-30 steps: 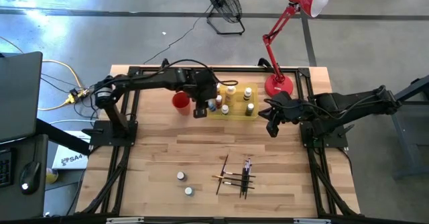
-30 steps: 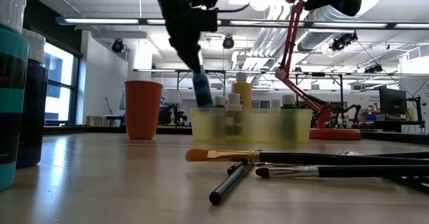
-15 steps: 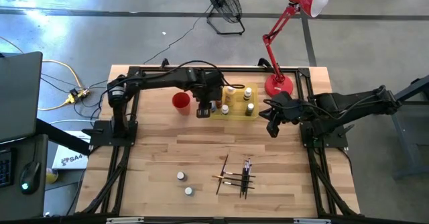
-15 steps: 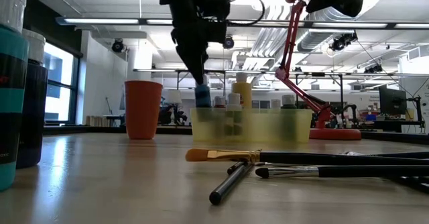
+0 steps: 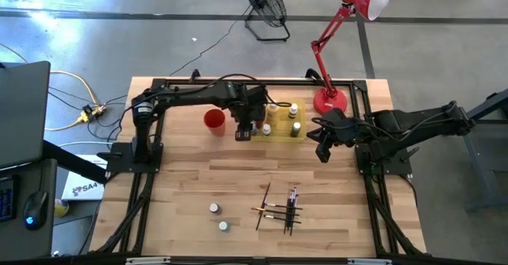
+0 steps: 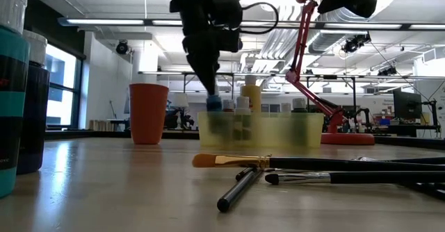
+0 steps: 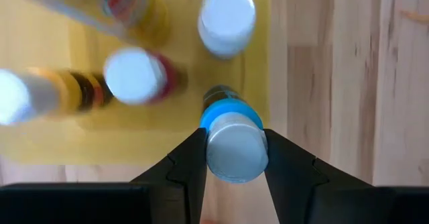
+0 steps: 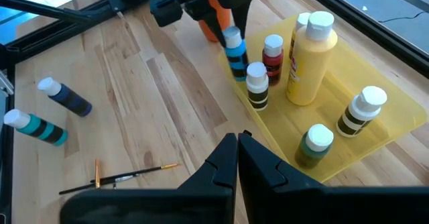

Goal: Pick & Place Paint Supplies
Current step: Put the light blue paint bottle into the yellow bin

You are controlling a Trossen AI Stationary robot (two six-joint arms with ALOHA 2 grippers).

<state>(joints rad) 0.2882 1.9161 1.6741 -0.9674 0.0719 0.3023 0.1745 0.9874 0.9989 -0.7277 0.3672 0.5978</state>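
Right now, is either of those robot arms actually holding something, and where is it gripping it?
The left gripper holds a blue-banded paint bottle by its cap, over the yellow tray. The right gripper is shut and empty.

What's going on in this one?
The left gripper holds a blue-banded paint bottle by its cap, upright, at the near corner of the yellow tray, which already holds several bottles. The right gripper waits shut beside the tray. Two bottles and the paintbrushes lie on the table.
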